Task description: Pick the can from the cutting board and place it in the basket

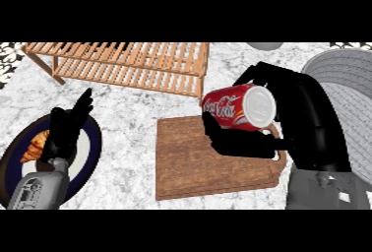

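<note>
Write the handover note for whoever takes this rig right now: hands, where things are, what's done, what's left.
Right hand: fingers curled round the red can, holding it tilted above the cutting board.
Left hand: open, resting at the view's left over a plate with a croissant.
Basket: grey, at the right edge, beside the right arm.
Done: can grasped and lifted off the board.
Left: carry it right and place it in the basket.

Glossy metal can, rough wooden cutting board (grained), marble-look counter.
</note>
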